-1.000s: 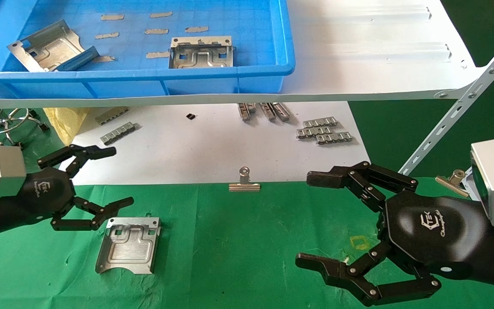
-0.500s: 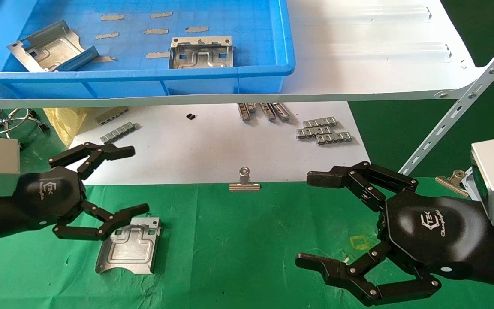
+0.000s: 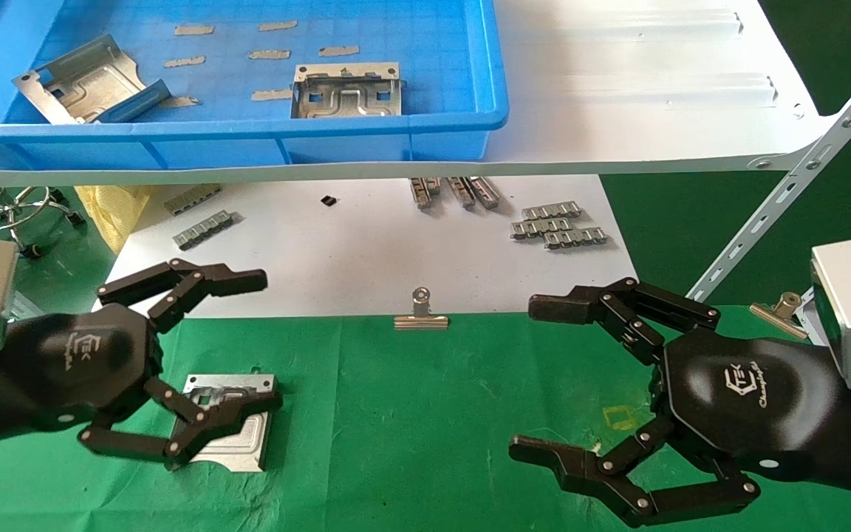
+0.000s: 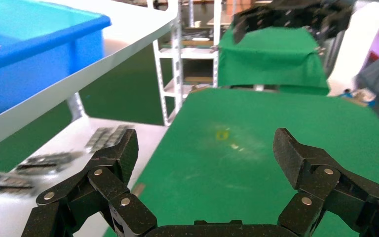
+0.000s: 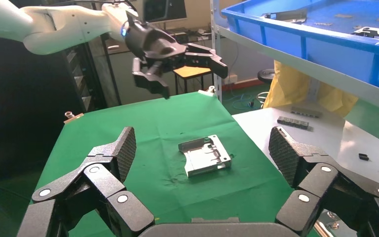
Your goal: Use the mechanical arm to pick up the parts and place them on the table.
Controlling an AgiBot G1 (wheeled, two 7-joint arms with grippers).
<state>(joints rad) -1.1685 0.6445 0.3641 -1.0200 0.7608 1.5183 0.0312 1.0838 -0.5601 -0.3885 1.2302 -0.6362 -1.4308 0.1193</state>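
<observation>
The left gripper [image 3: 226, 343] hung above the green table [image 3: 425, 414] with its fingers spread wide and nothing between them; in the head view its lower fingers [image 3: 204, 425] overlapped the middle of one part [image 3: 237, 417], a stamped silver plate lying flat on the cloth; the right wrist view showed that hand [image 5: 187, 66] raised well clear of the same plate [image 5: 206, 155], so the overlap was one of sightline and not of contact; the upper fingers [image 3: 196, 284] reached out over the edge of the white sheet [image 3: 366, 251]. In the left wrist view the two finger groups [image 4: 103, 182] stood far apart, with only bare green cloth [image 4: 256, 148] between them.

The right gripper [image 3: 536, 377] hovered over the right side of the table, likewise splayed open and empty; its own wrist view showed its ridged pads [image 5: 123, 153] set wide apart.

Two further parts lay in the blue bin [image 3: 470, 111] on the white shelf board [image 3: 632, 111]: one plate [image 3: 348, 92] near the front wall, resting flat; another [image 3: 82, 77] at the left, tilted against the bin's side. Small grey ridged strips [image 3: 558, 224] sat in groups on the white sheet; a silver binder clip [image 3: 421, 314] gripped that sheet's near edge where it met the green cloth; a yellow square mark [image 3: 623, 417] showed on the cloth beside the right hand.
</observation>
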